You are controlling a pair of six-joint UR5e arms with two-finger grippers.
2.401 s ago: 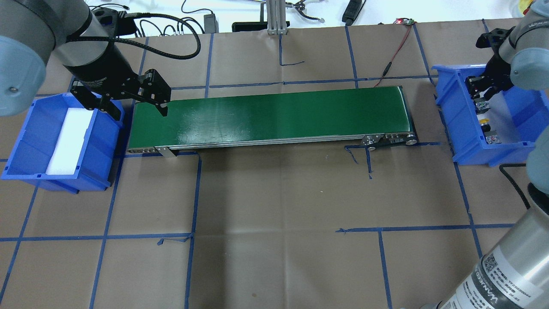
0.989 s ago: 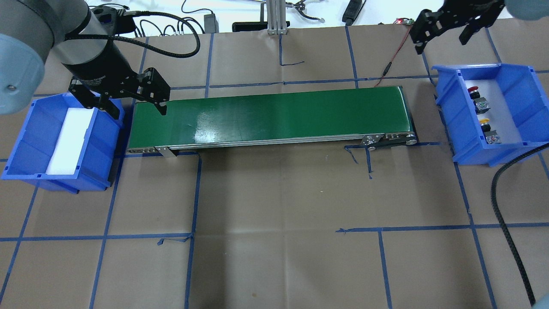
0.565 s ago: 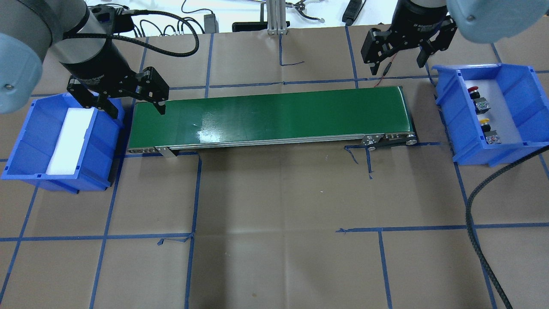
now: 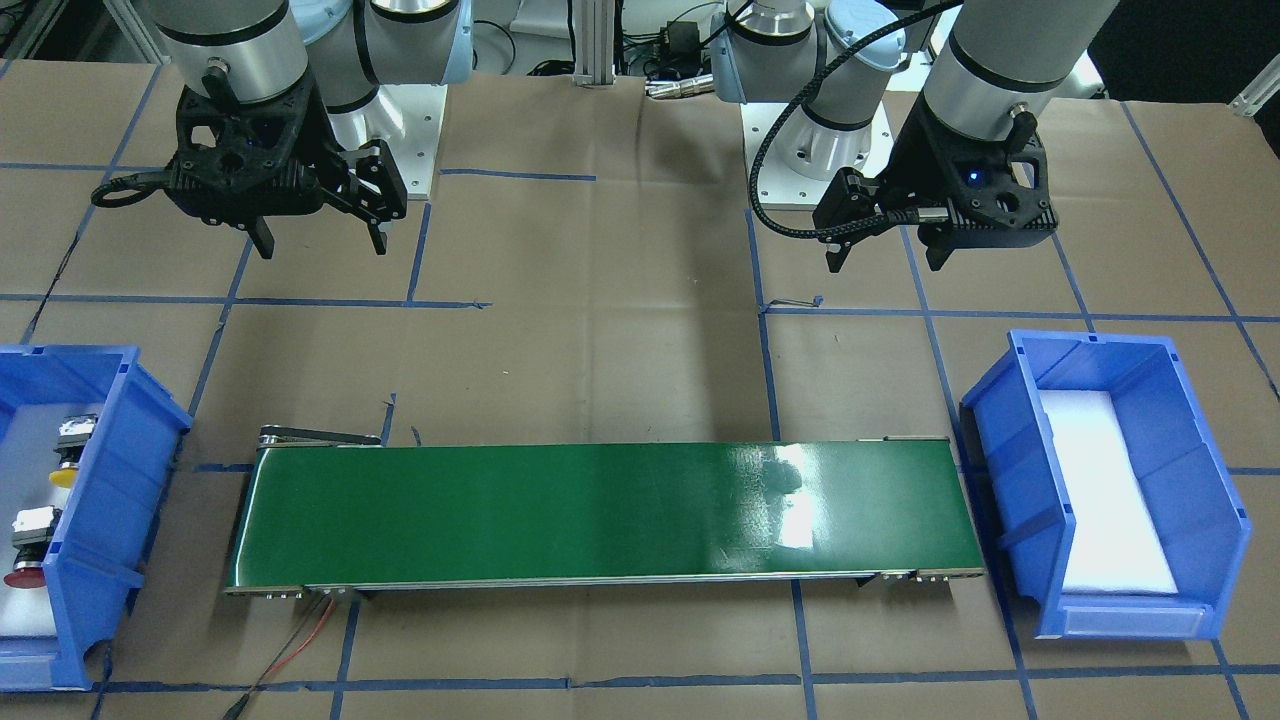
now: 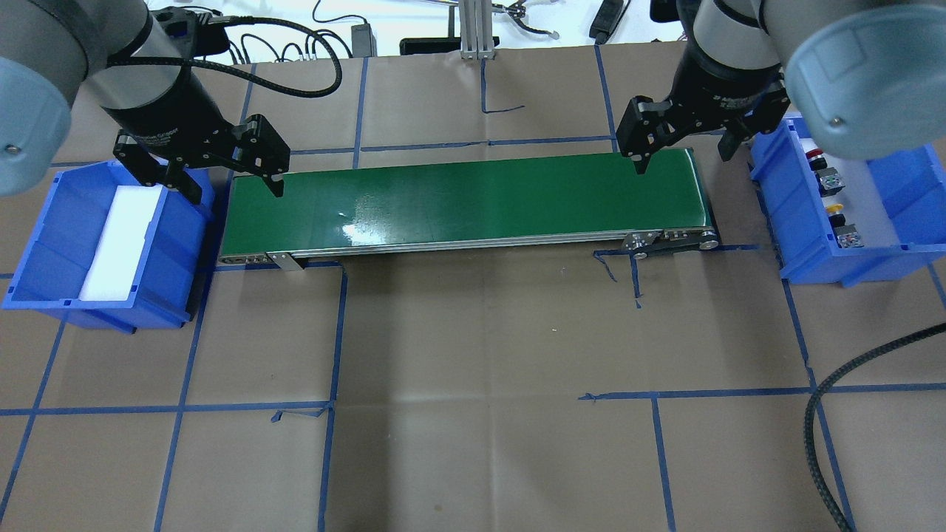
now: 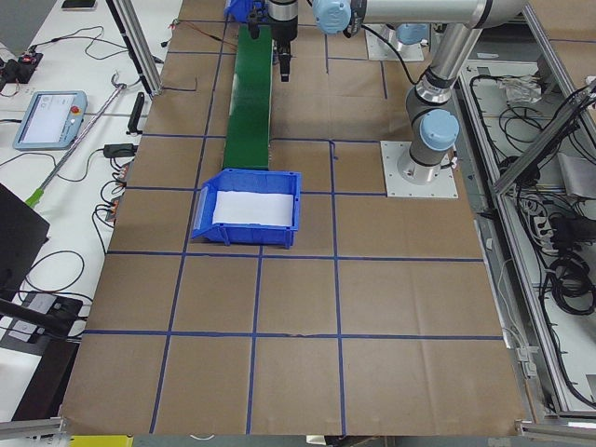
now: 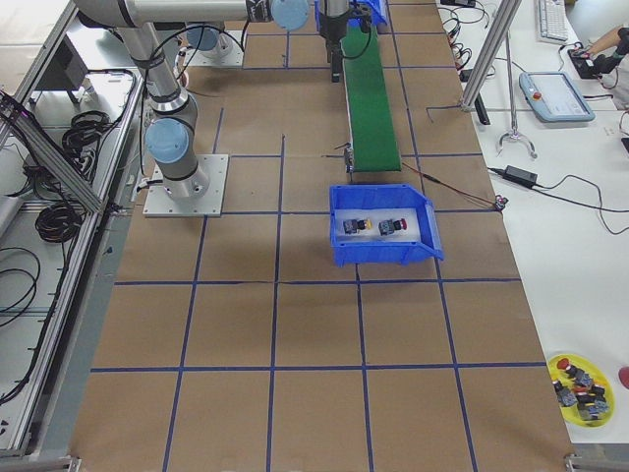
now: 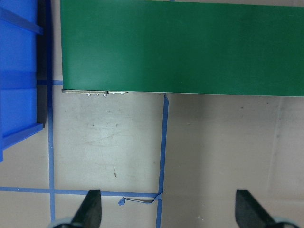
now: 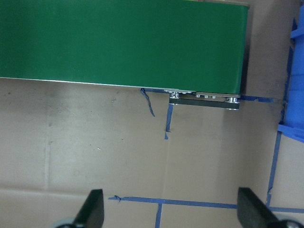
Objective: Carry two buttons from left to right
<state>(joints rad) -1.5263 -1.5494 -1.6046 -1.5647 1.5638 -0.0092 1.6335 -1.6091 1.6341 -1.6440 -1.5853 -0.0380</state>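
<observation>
The red button [image 5: 815,155] and the yellow button [image 5: 835,210] lie on the white pad in the right blue bin [image 5: 850,270]. They also show in the front view: yellow button [image 4: 62,470], red button [image 4: 22,575]. My right gripper [image 5: 683,162] is open and empty, above the right end of the green conveyor belt [image 5: 465,196]. My left gripper [image 5: 236,193] is open and empty, above the belt's left end beside the left blue bin [image 5: 44,244]. Both wrist views show wide-open fingers [image 8: 90,209] [image 9: 92,209] with nothing between them.
The left bin holds only a white foam pad [image 5: 118,244]. The brown paper table cover carries blue tape lines. A red wire [image 5: 684,89] runs to the belt's far right corner. Cables and tools lie past the table's far edge.
My right gripper has risen out of the right bin and swung left to the belt's right end, leaving the red button beside the yellow one. My left arm has barely moved.
</observation>
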